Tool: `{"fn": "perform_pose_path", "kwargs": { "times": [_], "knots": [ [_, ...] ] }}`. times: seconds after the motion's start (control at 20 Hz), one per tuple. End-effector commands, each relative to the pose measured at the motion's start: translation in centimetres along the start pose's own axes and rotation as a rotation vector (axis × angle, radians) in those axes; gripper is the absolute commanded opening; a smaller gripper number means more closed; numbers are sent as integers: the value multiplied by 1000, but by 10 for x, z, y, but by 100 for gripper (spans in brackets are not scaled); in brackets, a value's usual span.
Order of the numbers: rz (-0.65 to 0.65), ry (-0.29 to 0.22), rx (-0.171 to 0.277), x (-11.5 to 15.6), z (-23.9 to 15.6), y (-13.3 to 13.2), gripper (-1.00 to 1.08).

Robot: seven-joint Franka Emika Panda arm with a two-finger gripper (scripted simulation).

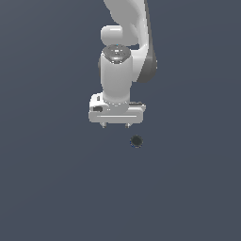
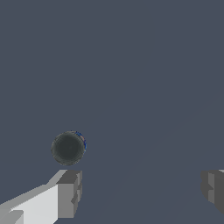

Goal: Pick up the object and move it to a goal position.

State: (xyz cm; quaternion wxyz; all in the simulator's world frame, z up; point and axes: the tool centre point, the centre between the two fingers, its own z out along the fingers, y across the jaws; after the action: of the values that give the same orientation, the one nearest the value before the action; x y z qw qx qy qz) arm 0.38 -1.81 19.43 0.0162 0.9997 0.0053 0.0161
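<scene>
A flat, dark slate-grey surface (image 1: pixel 47 188) filled both views, bare and even, with no edge in sight. On it sat one ball (image 1: pixel 136 141), small, round and nearly black, with a thin bluish rim showing along one side in the wrist view (image 2: pixel 68 148). It was far narrower than the white gripper (image 1: pixel 115 125) above it. There was just one arm (image 1: pixel 123 42), white with grey joints, reaching down from the top of the exterior view. The gripper's jaws stood wide apart, nothing between them; two short fingertips (image 1: pixel 103 124) poked out under the white body. The ball lay just beyond them, off toward the exterior view's right, near the gripper but apart from it. In the wrist view the two grey pads (image 2: pixel 70 192) showed well apart, and the ball sat close beside one of them, outside the gap. Nothing stood between gripper and ball.
</scene>
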Motion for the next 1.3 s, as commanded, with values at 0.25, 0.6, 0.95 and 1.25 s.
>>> {"fn": "perform_pose_path", "kwargs": {
  "times": [0.25,0.6,0.95,1.25],
  "knots": [
    [-8,-12,-2,-3,6,6,100],
    [-20,-31,-5,-7,13,16,100],
    [-11,-29,-2,-6,26,1,100],
    [10,-29,8,-9,60,-36,100]
  ]
}}
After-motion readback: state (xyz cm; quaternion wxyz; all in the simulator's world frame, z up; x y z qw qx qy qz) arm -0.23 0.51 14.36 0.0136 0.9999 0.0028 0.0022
